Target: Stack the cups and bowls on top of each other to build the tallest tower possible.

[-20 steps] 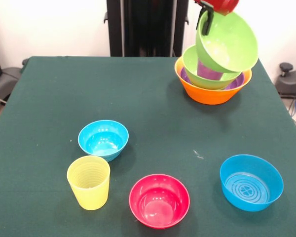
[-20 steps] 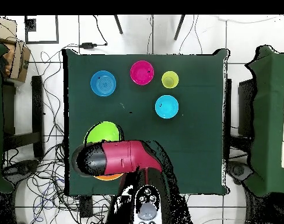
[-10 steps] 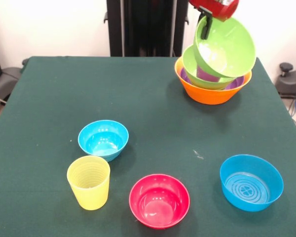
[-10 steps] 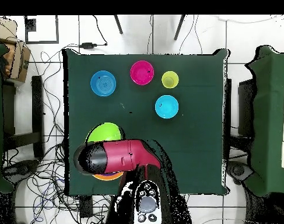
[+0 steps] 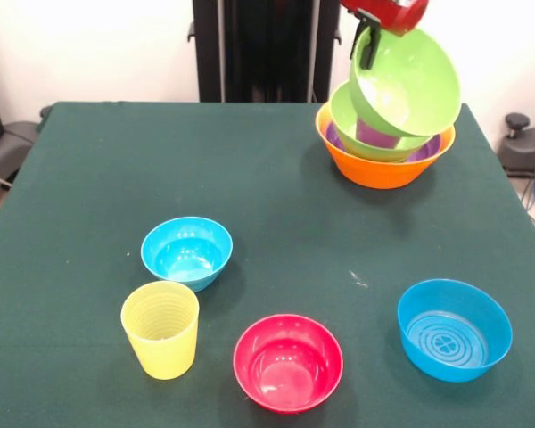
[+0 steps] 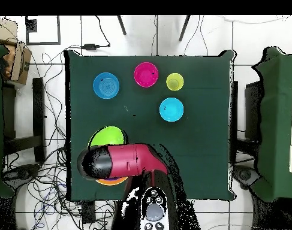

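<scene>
1. The gripper [image 5: 367, 46], at the upper right of the front view, has its jaws closed on the rim of a lime green bowl [image 5: 406, 82], which hangs tilted with its mouth toward the camera, probably because it is gripped at one edge only.
2. That bowl hangs directly above the tower [image 5: 383, 147], so it seems meant to nest there next.
3. The tower stands at the upper right of the bench [image 5: 267, 196]: an orange bowl [image 5: 379, 169] as base, a purple rim showing inside, another lime green bowl [image 5: 374, 134] on top.
4. Loose in the lower half: two blue bowls [image 5: 186, 251] [image 5: 454, 329], one pink-red bowl [image 5: 288, 361], one yellow cup [image 5: 160, 329].
</scene>
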Robot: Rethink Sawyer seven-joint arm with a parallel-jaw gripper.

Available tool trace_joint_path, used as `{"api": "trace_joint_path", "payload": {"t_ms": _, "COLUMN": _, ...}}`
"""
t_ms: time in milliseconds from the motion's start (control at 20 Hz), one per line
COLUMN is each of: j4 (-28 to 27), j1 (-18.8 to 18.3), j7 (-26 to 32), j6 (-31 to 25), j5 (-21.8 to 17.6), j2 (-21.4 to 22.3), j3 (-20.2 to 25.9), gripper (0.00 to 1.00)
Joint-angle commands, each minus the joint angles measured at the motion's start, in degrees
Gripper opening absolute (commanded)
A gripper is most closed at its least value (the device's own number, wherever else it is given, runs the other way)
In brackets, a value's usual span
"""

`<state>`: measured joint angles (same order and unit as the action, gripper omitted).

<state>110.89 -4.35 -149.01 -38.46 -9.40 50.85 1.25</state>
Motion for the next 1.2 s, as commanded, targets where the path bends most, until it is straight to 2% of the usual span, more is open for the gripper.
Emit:
{"api": "trace_joint_path", "payload": {"t_ms": 50, "j4": 2.43, "j1": -0.65, "j7": 4.73, "j6": -0.01, "j5": -1.6, "j2": 1.27, "j3": 4.55, "gripper": 0.0}}
{"api": "trace_joint_path", "payload": {"t_ms": 150, "j4": 2.58, "j1": -0.5, "j7": 4.6, "j6": -0.09, "j5": -1.51, "j2": 1.46, "j3": 4.65, "gripper": 0.0}}
{"api": "trace_joint_path", "payload": {"t_ms": 250, "j4": 3.14, "j1": -0.08, "j7": 3.67, "j6": 2.16, "j5": -2.12, "j2": 1.73, "j3": 4.11, "gripper": 0.0}}
{"api": "trace_joint_path", "payload": {"t_ms": 300, "j4": 3.26, "j1": -0.01, "j7": 3.39, "j6": 2.5, "j5": -2.37, "j2": 1.77, "j3": 3.9, "gripper": 1.0}}
{"api": "trace_joint_path", "payload": {"t_ms": 750, "j4": 4.39, "j1": -2.79, "j7": 6.45, "j6": 2.88, "j5": -2.52, "j2": 0.87, "j3": 5.5, "gripper": 1.0}}
{"api": "trace_joint_path", "payload": {"t_ms": 1200, "j4": 4.9, "j1": -1.64, "j7": 5.08, "j6": 3.13, "j5": -2.8, "j2": 1.14, "j3": 5.74, "gripper": 1.0}}
